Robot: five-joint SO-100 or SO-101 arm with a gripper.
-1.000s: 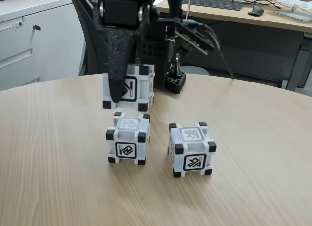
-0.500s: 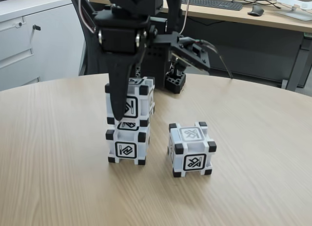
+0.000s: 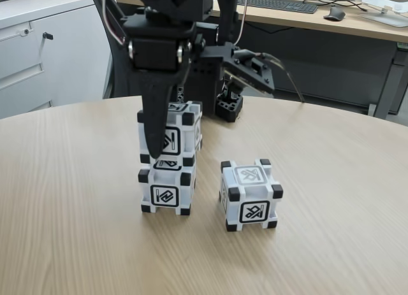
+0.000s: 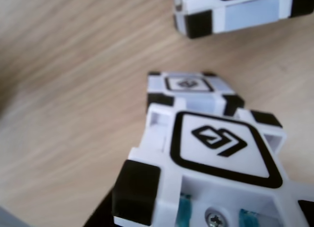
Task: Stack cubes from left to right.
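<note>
Two white cubes with black corners are stacked left of centre on the round wooden table [image 3: 76,199]. The lower cube [image 3: 167,190] stands on the wood. The upper cube [image 3: 172,134] rests on it, set slightly toward the back. My gripper [image 3: 167,148] comes down from above and is letting go of the upper cube; its black front finger [image 3: 153,126] covers that cube's left face. A third cube [image 3: 250,194] stands alone to the right. In the wrist view the upper cube [image 4: 221,153] is close up, the lower cube [image 4: 189,87] peeks out beneath it and the third cube [image 4: 240,11] sits at the top edge.
The black perforated robot base [image 3: 207,69] and a small black holder [image 3: 229,107] stand at the table's far edge behind the stack. Beyond are a desk with a keyboard [image 3: 280,3] and a grey cabinet [image 3: 44,53] at left.
The gripper has come down with the cube, which hung above the left cube a second ago and now rests on it. Almost nothing moved in the last half second.
</note>
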